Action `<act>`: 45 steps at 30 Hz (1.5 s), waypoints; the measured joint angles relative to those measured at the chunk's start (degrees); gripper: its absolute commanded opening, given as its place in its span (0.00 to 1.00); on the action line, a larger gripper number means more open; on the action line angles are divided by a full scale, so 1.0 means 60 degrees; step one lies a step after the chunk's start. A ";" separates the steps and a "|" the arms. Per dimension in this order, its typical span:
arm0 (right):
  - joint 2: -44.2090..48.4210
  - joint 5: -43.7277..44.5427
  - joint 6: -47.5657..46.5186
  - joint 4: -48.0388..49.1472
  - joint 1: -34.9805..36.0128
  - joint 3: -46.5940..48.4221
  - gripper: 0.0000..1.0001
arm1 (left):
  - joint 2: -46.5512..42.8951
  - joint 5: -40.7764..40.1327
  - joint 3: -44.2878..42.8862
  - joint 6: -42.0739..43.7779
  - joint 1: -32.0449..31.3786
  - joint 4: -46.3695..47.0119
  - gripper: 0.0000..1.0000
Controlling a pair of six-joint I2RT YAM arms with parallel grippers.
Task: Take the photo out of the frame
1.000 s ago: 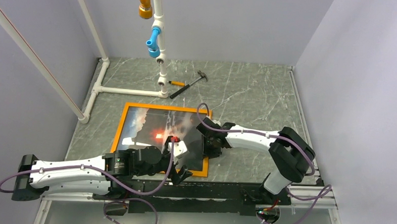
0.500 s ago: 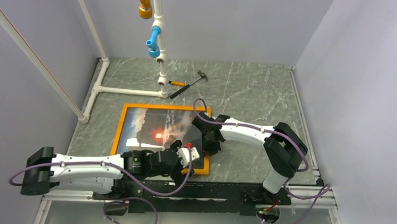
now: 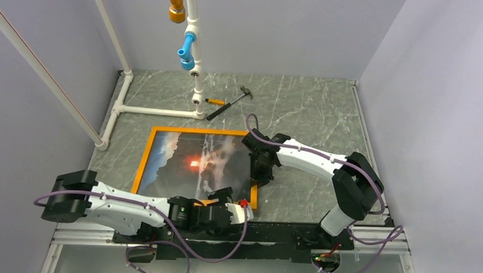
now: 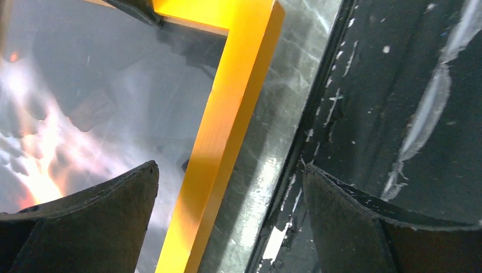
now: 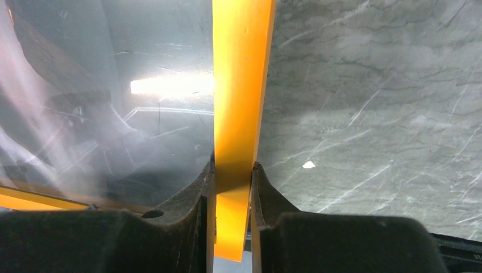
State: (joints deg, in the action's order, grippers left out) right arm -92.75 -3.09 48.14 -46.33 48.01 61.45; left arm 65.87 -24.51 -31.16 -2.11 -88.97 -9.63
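Lying flat near the table's [image 3: 307, 115] front edge, one frame [image 3: 141, 164] is holding one photo [image 3: 185, 162], with bare marble stretching right and back. The right arm is reaching leftwards, its gripper [image 5: 233, 170] pinching the frame's right bar. The left arm is stretching low along the front edge, its gripper [image 4: 228, 168] spread wide astride the frame's near right corner. One hammer [image 3: 228, 103] is lying far back beside white pipes [image 3: 157, 111]

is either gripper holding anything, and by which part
The right gripper is shut on the frame, pinching its right side bar. The left gripper is open and holds nothing.
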 measured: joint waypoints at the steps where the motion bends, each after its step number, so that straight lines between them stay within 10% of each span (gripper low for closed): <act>1: 0.0040 -0.0095 0.0004 -0.0004 -0.0040 -0.0033 0.00 | 0.0178 -0.0262 0.0000 0.0015 -0.0124 0.0066 0.97; 12: 0.0168 -0.0765 0.0011 0.0098 -0.0259 -0.0302 0.00 | 0.3464 -0.4422 -0.1927 -0.0656 -0.0841 -0.1180 0.83; 20: 0.0484 -0.0994 0.0189 0.0565 -0.0423 -0.0339 0.00 | 0.4335 -0.5880 -0.2838 -0.2852 -0.1206 -0.3359 0.42; 25: 0.0772 -0.1035 0.0233 0.0867 -0.0474 -0.0331 0.00 | 0.4186 -0.6033 -0.2779 -0.1898 -0.1268 -0.3599 0.17; 26: 0.0838 -0.1031 0.0208 0.0914 -0.0470 -0.0321 0.04 | 0.4091 -0.6025 -0.2732 -0.1545 -0.1279 -0.3599 0.13; 29: 0.1137 -0.0929 0.0018 0.0947 -0.0433 -0.0204 0.56 | 0.3676 -0.5945 -0.2659 -0.0678 -0.1286 -0.3708 0.09; 32: 0.1770 -0.0732 -0.0641 0.0892 -0.0379 -0.0120 0.81 | 0.3122 -0.5836 -0.2692 -0.0510 -0.1224 -0.3869 0.06; 45: 0.7042 0.1137 -0.3541 0.3534 -0.1209 -0.2164 0.99 | 0.0109 -0.3435 -0.3169 0.0040 -0.0521 -0.5621 0.00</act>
State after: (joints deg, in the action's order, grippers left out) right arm -50.50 3.73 26.89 -25.12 40.75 48.47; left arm 66.52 -45.12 -50.17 -1.87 -92.09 -43.35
